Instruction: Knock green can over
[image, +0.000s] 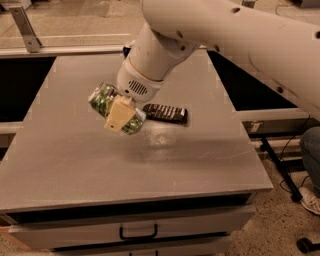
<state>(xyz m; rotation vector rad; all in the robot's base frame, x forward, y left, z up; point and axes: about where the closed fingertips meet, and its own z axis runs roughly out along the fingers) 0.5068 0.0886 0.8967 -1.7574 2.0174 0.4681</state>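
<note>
Pinching the green can (107, 102) across its body, the pincer (118, 114) is hanging over the left-centre of the grey desk (75, 165) in the single camera view. One cream finger (120, 116) is lying flat on the side of the can facing the camera, while the other finger is hiding behind it, so only the near one is showing. The can is tilting steeply, its upper end pointing up and to the left and its lower end poking out past the finger toward the right. Whether that lower end is touching the desk or floating just above it is hard to tell; a soft shadow is spreading on the surface below and to the right. The white arm (225, 35) is sweeping in from the upper right, running off the top and right edges and covering the far middle part of the desk. A dark flat wrapper (166, 113) is lying just right of the can, its left end sitting close to the wrist. At the front of the desk, a drawer with a black handle (138, 232) is showing, cut off by the bottom edge. At the right border, a shoe (312, 201) and a bit of trouser leg are peeking in, mostly out of frame.
</note>
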